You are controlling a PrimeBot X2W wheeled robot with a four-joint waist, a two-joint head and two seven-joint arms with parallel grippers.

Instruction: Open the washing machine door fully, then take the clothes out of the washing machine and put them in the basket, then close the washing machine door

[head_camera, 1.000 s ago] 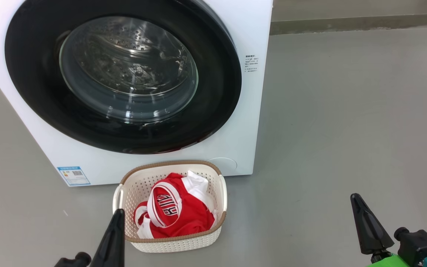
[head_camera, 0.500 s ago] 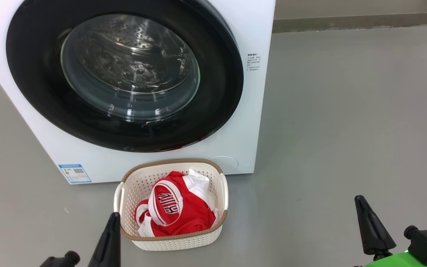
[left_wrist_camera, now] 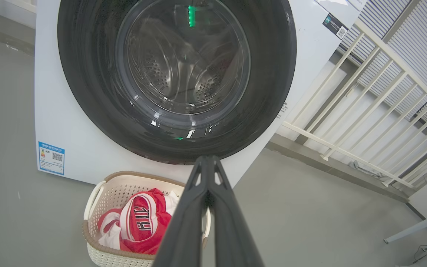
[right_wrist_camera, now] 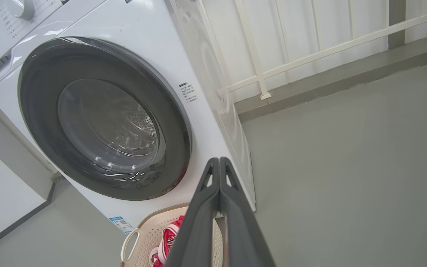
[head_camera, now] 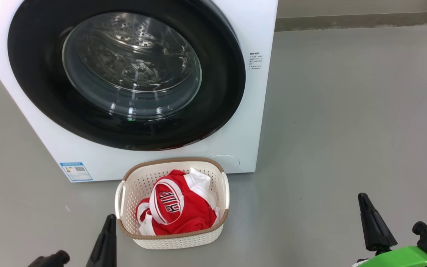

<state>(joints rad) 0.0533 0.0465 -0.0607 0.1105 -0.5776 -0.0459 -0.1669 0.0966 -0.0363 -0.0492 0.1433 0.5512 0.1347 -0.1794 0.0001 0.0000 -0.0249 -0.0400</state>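
Observation:
The white washing machine (head_camera: 250,122) stands on the floor with its round black door (head_camera: 35,81) lying flat against the front; the steel drum shows through the glass. Just below it sits the cream basket (head_camera: 172,243), holding the red clothes (head_camera: 184,215) with white trim. My left gripper (head_camera: 109,219) is shut with nothing in it, its tip just left of the basket's near corner. My right gripper (head_camera: 362,197) is shut and bare, over the floor well to the right of the basket. The left wrist view has the shut left gripper (left_wrist_camera: 207,159) before the door (left_wrist_camera: 87,92) and basket (left_wrist_camera: 98,256).
Grey floor (head_camera: 347,111) spreads open to the right of the machine. A white railing (left_wrist_camera: 365,122) and a low kerb stand behind and beside the machine. A blue label (head_camera: 75,171) marks the machine's lower left corner.
My left gripper sits a little lower and further left in the head view than a second ago, and my right gripper slightly further right, while the machine and basket have drifted slightly right and up. Both stay shut.

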